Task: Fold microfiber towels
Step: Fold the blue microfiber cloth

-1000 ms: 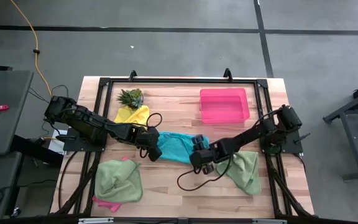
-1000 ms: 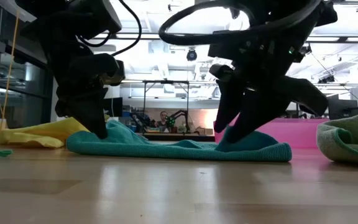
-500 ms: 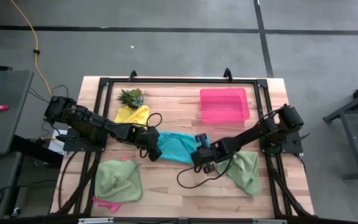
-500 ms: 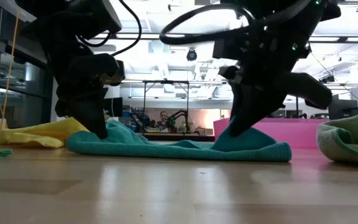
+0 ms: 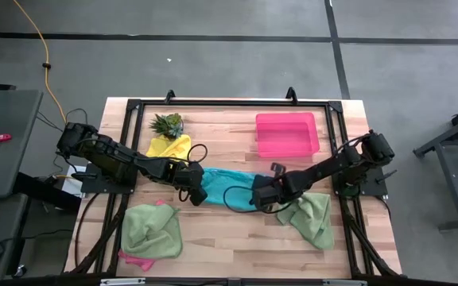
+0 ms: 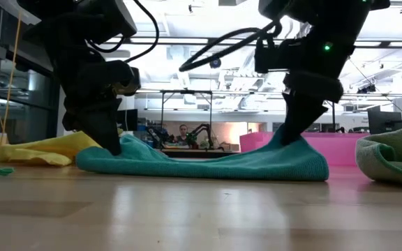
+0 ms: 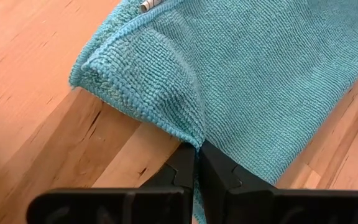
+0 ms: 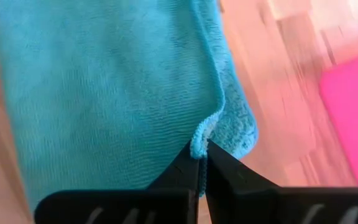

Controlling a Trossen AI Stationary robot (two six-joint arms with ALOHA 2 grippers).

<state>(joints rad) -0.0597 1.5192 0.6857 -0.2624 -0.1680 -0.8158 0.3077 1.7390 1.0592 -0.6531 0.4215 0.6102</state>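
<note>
Right claw (image 5: 258,193) now pinching teal towel (image 5: 230,186) edge, left claw (image 5: 196,192) gripping opposite edge

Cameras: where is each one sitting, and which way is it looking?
High view: above the table, looking straight down; both arms show, left gripper and right gripper on the teal towel.
Low view: at tabletop height, looking across into the room; both arms come down.
Left wrist view: on the left arm, facing the towel edge past shut fingers.
Right wrist view: the same on the right arm.
All four share the teal towel.
</note>
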